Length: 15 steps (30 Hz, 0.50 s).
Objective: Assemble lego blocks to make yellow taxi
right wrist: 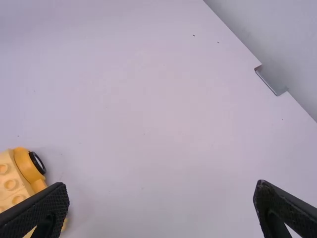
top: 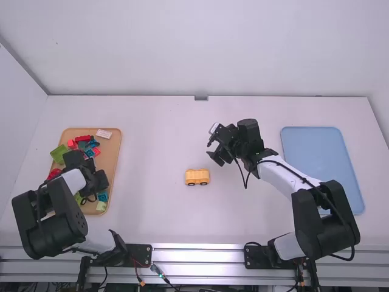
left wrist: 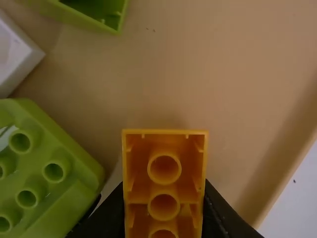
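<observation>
Metal rail [top: 197,264] runs along the near edge of the surface [top: 152,213], both arm bases on it. Left gripper [top: 97,181] is over the tan tray [top: 112,161], fingers holding an orange block [left wrist: 163,186], hollow underside with its round tubes toward the wrist camera. Big green block [left wrist: 62,144] is near the held one, white block [left wrist: 15,57] and a second green piece [left wrist: 111,10] a bit farther off in the tray. High view has red, teal, green and pink blocks bunched toward the tray's far end.

Yellow car base [top: 197,177] stands upright mid-surface, wheels down, studs up, between the two arms. Right gripper [top: 213,149] is just beyond it and to its right, fingers wide, nothing between them. Blue tray [top: 313,143] is at the right, right arm crossing over its near part.
</observation>
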Available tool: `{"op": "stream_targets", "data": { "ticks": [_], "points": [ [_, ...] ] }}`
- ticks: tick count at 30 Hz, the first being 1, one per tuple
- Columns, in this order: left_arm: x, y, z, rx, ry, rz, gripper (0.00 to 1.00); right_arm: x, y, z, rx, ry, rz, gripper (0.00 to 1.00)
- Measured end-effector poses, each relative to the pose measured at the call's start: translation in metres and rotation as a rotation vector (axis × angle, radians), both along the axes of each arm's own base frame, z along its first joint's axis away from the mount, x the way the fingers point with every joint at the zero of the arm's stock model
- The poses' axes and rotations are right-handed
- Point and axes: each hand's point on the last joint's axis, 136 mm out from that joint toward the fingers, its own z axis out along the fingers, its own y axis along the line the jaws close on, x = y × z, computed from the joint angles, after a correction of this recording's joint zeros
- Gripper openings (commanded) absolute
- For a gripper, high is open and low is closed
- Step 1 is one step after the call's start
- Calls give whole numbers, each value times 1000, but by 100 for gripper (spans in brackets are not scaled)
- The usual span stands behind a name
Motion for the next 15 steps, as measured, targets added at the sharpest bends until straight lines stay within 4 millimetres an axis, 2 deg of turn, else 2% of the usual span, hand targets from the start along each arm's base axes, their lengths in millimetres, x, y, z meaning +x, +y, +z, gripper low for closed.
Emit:
{"op": "stream_targets", "data": {
  "ticks": [4,6,9,12,15],
  "points": [
    [0,0,0,0,0,-3,14,0,0,0,0,1,-1,99],
    [1,-2,0,-11,-3,-7,5,0,0,0,0,1,0,99],
    [3,-7,2,-42,-9,-16,6,0,0,0,0,1,-1,99],
    [12,-13,13,-78,-52,-34,6,0,0,0,3,2,-3,99],
    [36,-17,46,-96,-188,-75,9,5,2,6,39,0,-31,99]
  ]
}}
